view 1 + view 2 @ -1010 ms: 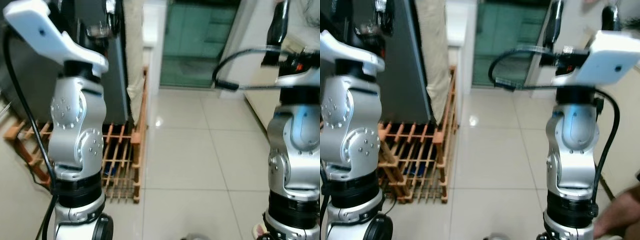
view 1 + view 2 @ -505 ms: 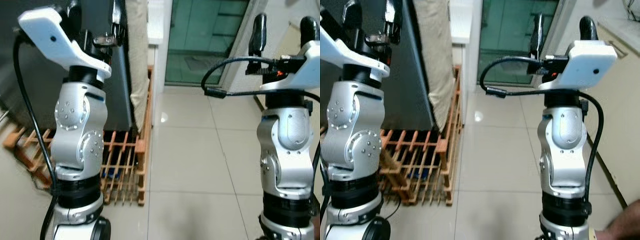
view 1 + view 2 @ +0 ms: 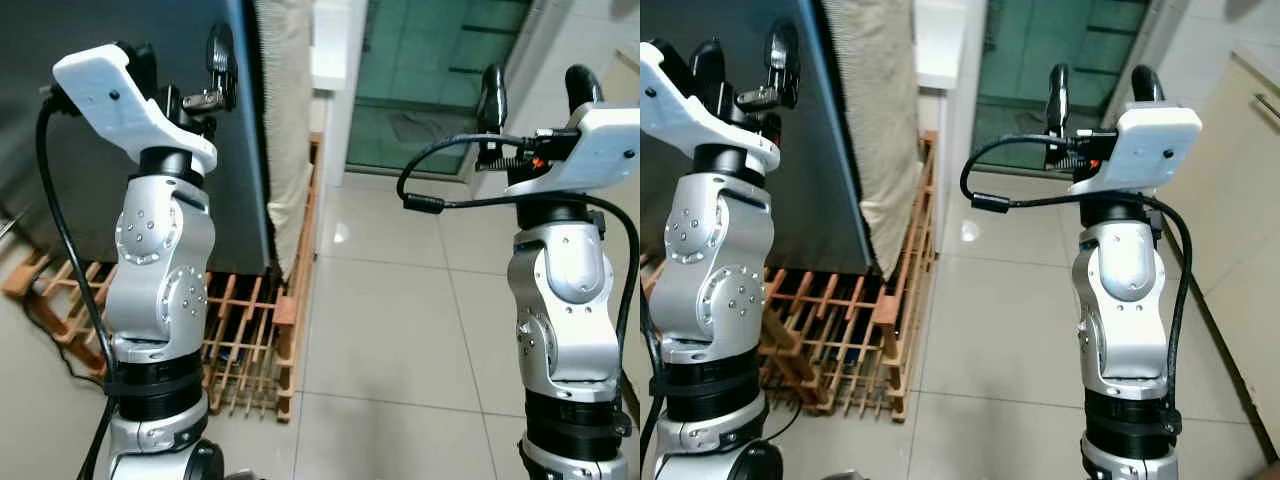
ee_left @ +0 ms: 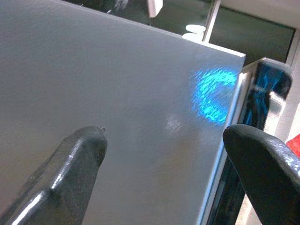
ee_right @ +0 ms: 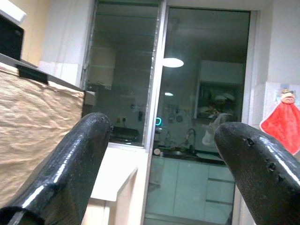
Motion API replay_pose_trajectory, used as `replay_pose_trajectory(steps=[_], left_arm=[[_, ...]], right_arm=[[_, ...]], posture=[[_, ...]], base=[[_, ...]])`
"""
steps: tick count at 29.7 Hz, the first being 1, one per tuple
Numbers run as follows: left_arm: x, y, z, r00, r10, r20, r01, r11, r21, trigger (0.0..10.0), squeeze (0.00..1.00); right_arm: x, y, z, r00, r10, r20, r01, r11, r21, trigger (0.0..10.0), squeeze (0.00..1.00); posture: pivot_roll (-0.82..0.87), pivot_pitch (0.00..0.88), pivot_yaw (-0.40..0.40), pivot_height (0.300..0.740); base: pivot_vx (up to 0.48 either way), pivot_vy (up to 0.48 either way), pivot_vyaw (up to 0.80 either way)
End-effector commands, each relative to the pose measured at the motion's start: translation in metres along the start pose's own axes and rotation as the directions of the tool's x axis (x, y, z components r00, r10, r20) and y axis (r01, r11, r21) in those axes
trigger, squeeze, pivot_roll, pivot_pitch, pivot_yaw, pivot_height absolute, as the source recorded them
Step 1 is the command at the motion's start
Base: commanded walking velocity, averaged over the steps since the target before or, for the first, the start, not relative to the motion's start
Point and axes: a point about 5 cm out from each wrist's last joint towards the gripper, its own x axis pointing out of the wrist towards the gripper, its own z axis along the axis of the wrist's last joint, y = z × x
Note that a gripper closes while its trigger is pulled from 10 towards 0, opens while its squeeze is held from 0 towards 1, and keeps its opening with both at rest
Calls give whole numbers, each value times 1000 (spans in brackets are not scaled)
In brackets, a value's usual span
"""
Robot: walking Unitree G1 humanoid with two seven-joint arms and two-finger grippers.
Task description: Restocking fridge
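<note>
Robot facing the grey fridge (image 3: 120,40), both arms raised.
Left gripper (image 3: 180,65) near its door, fingers apart; right gripper (image 3: 532,90) apart too, holding nothing. Wooden rack (image 3: 250,330) on floor beside.
</note>
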Motion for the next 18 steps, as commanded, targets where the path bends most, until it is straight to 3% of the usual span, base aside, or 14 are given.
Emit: replay_pose_trajectory(steps=[1,8,10,18], left_arm=[[-6,-4,-11,995,-52,-91,52,999,1,10000,0],[-16,-14,-28,965,-145,-218,140,989,-41,10000,0],[-21,-12,-46,946,-129,-297,118,992,-54,10000,0],[-24,-17,-54,928,-153,-338,135,988,-76,10000,0]], right_arm=[[-3,-5,-6,999,-21,-34,21,1000,2,10000,0],[-12,-10,-27,990,-33,-133,37,999,28,10000,0],[-20,-13,-43,977,-36,-208,45,998,36,10000,0],[-34,-16,-59,958,-41,-283,44,999,5,10000,0]], posture=[[-93,0,-22,740],[-92,0,-23,740],[-100,0,-18,740],[-116,0,-3,740]], base=[[0,0,0],[0,0,0],[0,0,0],[0,0,0]])
